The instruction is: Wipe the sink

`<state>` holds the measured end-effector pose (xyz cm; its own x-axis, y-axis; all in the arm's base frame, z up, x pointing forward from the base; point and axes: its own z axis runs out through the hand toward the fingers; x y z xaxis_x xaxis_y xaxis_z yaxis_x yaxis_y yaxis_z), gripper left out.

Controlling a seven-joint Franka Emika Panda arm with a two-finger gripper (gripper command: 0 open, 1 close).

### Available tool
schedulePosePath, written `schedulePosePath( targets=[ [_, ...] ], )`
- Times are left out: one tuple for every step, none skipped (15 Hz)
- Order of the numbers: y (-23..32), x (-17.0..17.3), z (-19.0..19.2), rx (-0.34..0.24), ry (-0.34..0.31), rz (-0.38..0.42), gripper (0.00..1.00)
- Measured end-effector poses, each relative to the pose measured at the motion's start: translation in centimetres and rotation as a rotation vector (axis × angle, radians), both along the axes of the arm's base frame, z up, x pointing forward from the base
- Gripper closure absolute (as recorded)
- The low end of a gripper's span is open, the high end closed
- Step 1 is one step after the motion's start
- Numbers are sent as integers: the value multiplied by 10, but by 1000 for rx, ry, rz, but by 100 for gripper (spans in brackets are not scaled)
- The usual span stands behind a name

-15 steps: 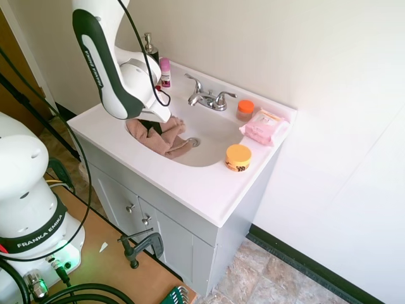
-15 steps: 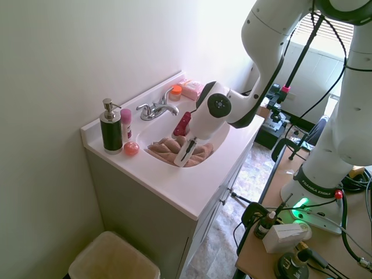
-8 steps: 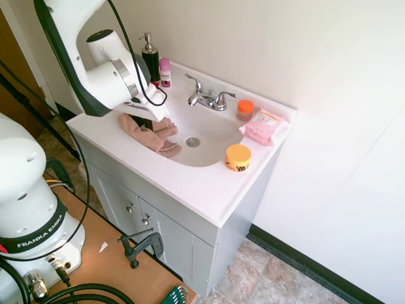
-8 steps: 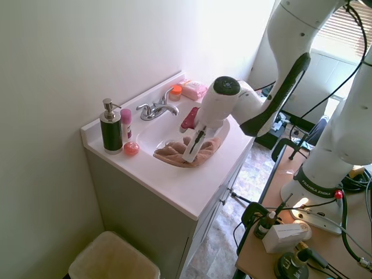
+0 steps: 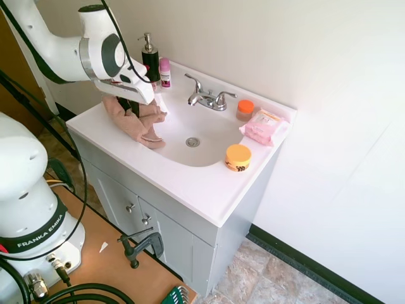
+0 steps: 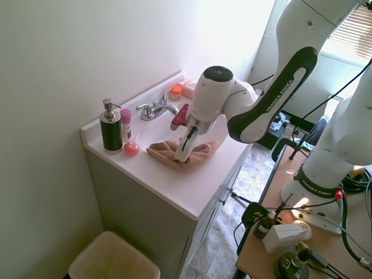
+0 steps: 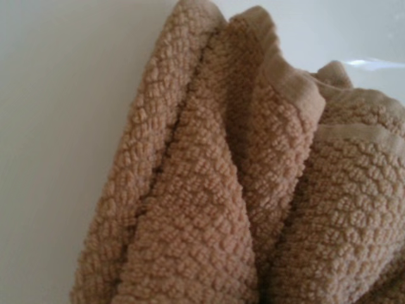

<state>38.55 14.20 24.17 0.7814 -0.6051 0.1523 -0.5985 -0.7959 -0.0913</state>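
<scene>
Sink point(image 5: 212, 136) sits in a white vanity top point(image 5: 190, 183) against a pale wall; we see the gripper point(image 5: 131, 107) clamped on a tan cloth point(image 5: 136, 123) draped over its rim.

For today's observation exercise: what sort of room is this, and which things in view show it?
Most likely a bathroom: a white sink set in a vanity, a chrome faucet, and a soap dispenser beside it.
</scene>
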Motion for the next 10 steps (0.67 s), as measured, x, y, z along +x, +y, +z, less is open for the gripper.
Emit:
schedulePosePath(
  targets=[
    [2,-1,10,6,10,7,100],
    [5,-3,23,8,19,17,100],
    [7,-5,37,8,26,25,100],
    [6,-9,50,5,35,33,100],
    [4,-12,63,-1,45,39,100],
    [1,-15,72,-6,55,42,100],
    [0,-18,78,-9,67,46,100],
    [0,-21,83,-13,78,52,100],
    [2,-24,86,-19,90,59,100],
    [6,-29,87,-23,103,68,100]
  ],
)
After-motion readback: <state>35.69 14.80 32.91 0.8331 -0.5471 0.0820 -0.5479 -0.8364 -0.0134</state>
